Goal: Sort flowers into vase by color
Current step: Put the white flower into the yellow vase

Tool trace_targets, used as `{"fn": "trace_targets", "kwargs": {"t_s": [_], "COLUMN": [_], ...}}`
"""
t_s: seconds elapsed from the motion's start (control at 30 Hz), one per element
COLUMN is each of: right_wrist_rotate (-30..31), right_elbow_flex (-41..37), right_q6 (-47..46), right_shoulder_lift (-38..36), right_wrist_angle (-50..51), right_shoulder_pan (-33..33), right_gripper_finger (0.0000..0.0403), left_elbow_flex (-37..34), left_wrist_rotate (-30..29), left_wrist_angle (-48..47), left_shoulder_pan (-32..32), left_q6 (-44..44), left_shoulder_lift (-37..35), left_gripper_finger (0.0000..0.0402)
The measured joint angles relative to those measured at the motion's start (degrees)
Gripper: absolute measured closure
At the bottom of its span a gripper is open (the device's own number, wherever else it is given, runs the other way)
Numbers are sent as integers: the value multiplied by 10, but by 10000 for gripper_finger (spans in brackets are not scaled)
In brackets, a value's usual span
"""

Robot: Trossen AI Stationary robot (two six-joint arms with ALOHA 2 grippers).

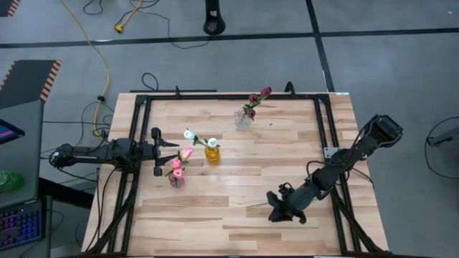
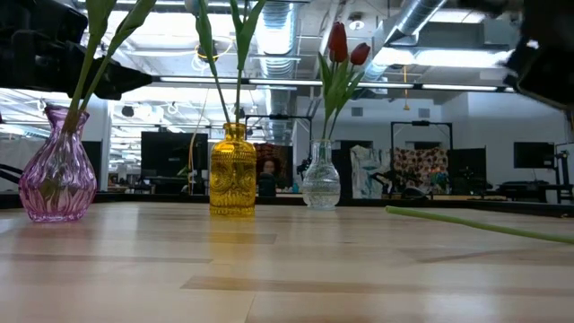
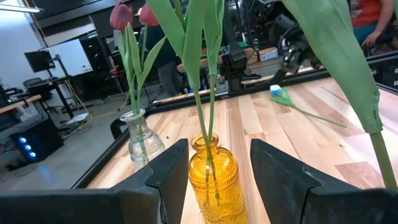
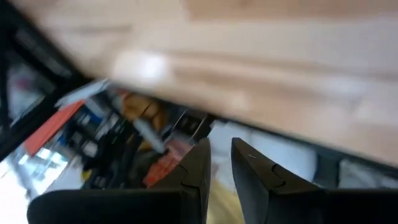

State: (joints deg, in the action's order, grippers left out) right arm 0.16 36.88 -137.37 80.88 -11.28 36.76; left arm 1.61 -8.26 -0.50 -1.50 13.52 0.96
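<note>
Three vases stand on the wooden table. A pink vase (image 1: 176,180) holds pink flowers, a yellow vase (image 1: 212,153) holds white ones, and a clear vase (image 1: 244,120) holds dark red ones. One more flower (image 3: 305,112) lies flat on the table near the front right, its green stem (image 1: 257,206) pointing toward the table's left. My right gripper (image 1: 276,211) hovers over that flower's head end, tilted downward. In the right wrist view its fingers (image 4: 221,155) stand a narrow gap apart with nothing between them. My left gripper (image 1: 161,152) waits open and level at the left edge, facing the yellow vase (image 3: 214,177).
A black metal frame (image 1: 323,122) runs around the table top. The broad strip of bare wood (image 1: 215,222) along the near edge is free. Cables and a yellow cord (image 1: 107,64) lie on the floor beyond the table's far left corner.
</note>
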Motion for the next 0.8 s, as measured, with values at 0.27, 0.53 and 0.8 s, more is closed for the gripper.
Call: {"fn": "trace_targets", "kwargs": {"t_s": [0.27, 0.53, 0.8], "right_wrist_rotate": [0, -18, -42], "right_elbow_flex": [0, 0, 0], "right_q6": [-6, -11, -8], "right_shoulder_lift": [-32, -147, -176], "right_wrist_angle": [111, 330, 470], "right_shoulder_pan": [-39, -46, -58], "right_gripper_finger": [310, 310, 310], "left_elbow_flex": [0, 0, 0], "left_wrist_rotate": [-1, -1, -1], "left_wrist_angle": [0, 0, 0], "left_shoulder_pan": [0, 0, 0], "left_q6": [0, 0, 0], "left_shoulder_lift": [0, 0, 0], "left_gripper_finger": [240, 240, 240]}}
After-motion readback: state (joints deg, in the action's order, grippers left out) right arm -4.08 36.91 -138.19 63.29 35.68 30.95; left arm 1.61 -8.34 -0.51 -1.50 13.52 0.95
